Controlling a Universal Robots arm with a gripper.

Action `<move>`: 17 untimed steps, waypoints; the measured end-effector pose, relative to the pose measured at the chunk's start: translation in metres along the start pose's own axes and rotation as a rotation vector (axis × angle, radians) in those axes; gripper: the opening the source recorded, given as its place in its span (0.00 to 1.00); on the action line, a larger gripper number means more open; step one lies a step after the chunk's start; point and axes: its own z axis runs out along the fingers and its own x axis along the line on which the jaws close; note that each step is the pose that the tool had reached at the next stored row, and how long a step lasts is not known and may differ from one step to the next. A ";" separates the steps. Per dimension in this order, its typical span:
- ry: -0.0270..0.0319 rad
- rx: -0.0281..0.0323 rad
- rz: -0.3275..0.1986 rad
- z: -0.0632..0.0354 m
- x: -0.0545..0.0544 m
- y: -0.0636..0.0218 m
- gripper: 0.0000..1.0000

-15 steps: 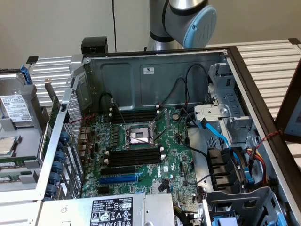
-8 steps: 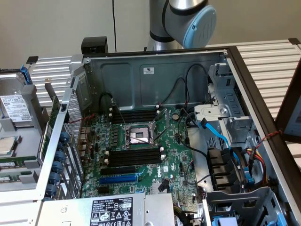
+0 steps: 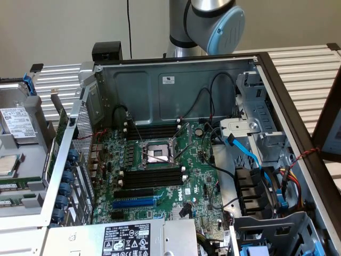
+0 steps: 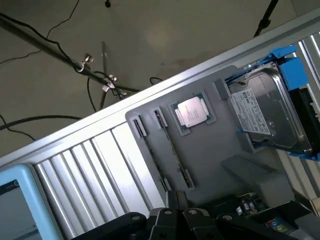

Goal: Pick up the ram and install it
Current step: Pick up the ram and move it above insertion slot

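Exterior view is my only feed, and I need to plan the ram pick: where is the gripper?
Observer: The gripper hangs over one end of the grey tray.
Operator: Is it holding anything?
Observer: No, it is shut on nothing.
Operator: What lies on the tray ahead of it?
Observer: The CPU, then a drive in a blue caddy.

counts — processor chip (image 4: 191, 111): 1 | hard drive (image 4: 265, 117): 1 | blue expansion slot (image 3: 134, 202): 1 | processor socket (image 3: 158, 154): 1
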 end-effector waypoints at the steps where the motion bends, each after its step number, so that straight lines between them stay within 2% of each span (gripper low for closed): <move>1: -0.0001 -0.0001 -0.019 0.0003 0.000 0.0000 0.11; 10: 0.0005 -0.0018 -0.183 0.0020 0.000 0.0000 0.11; 15: 0.0037 -0.0015 -0.274 0.0028 0.000 0.0000 0.11; 17: 0.0054 -0.0013 -0.309 0.0031 0.000 0.0000 0.24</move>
